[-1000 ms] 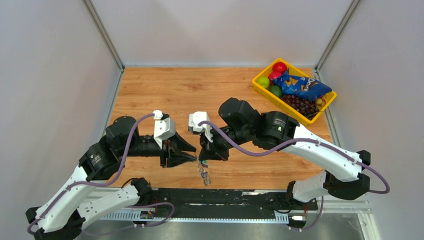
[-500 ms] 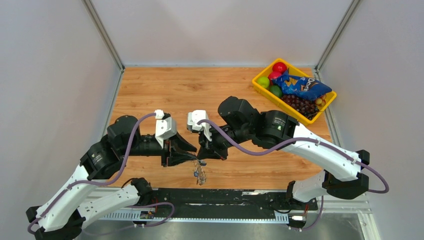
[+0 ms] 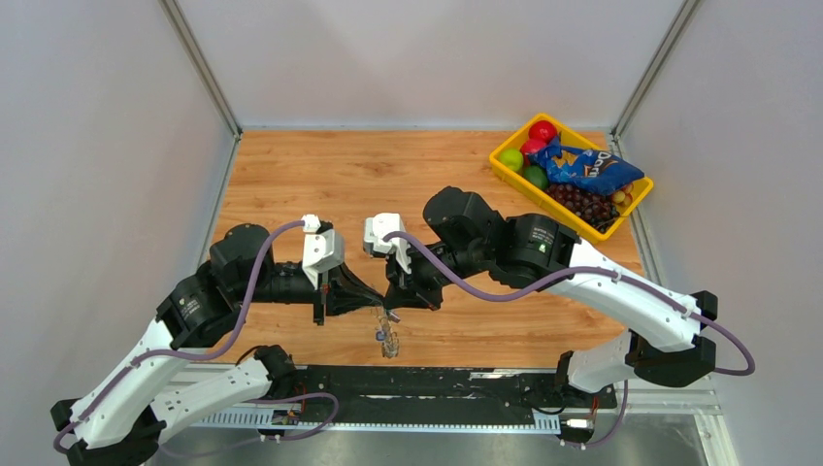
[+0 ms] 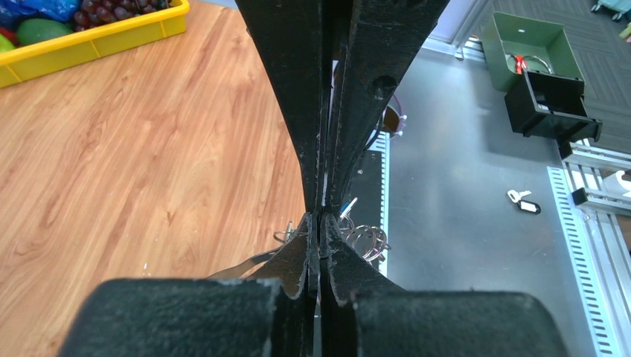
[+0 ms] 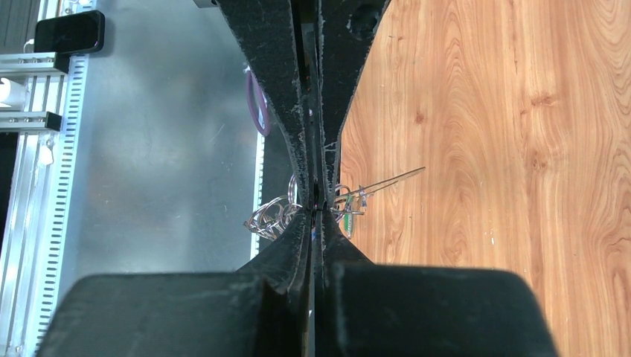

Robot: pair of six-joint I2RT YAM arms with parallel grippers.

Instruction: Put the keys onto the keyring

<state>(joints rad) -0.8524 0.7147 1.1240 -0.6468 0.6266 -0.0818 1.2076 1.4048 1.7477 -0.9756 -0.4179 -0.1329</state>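
My two grippers meet tip to tip near the table's front edge. The left gripper (image 3: pixel 374 305) and the right gripper (image 3: pixel 393 309) are both shut. The keyring (image 3: pixel 386 337), a bunch of thin silver rings and chain, dangles just below them. In the left wrist view its loops (image 4: pixel 366 240) show on both sides of the shut left gripper (image 4: pixel 321 216), with a blue-capped key (image 4: pixel 350 206) behind. In the right wrist view the loops (image 5: pixel 271 216) and a green-capped key (image 5: pixel 348 220) flank the shut right gripper (image 5: pixel 316 205). What exactly is pinched is hidden.
A yellow bin (image 3: pixel 505 170) with fruit, grapes and a blue snack bag stands at the back right. The black rail (image 3: pixel 437 381) runs along the table's front edge. Grey walls close in both sides.
My left gripper has stayed at the hanging bunch and closed its fingers. The dangling chain has swung slightly left. The right arm has barely moved.
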